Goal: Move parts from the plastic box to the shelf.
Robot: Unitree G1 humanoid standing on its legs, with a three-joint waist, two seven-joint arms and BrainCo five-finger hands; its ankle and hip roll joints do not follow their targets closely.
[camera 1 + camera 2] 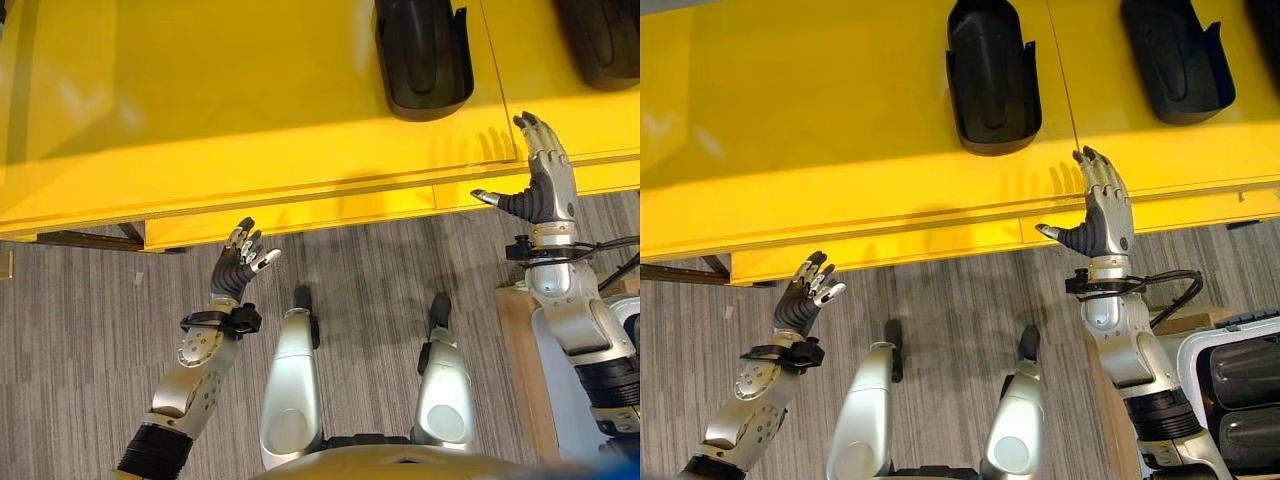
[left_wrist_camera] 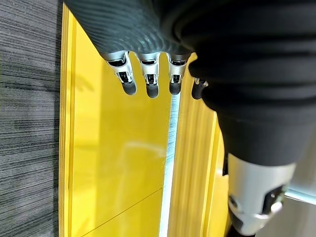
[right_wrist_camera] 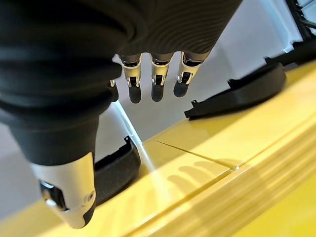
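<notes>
Your left hand hung open and empty; your right hand, also open, hovered over the shelf. Three parts lay there; more waited in the box.

A yellow shelf spans the scene above a grey striped carpet floor. 3 black moulded parts lie on it: one near the middle, two more to its right. A thin seam runs between the middle one and the others.
</notes>
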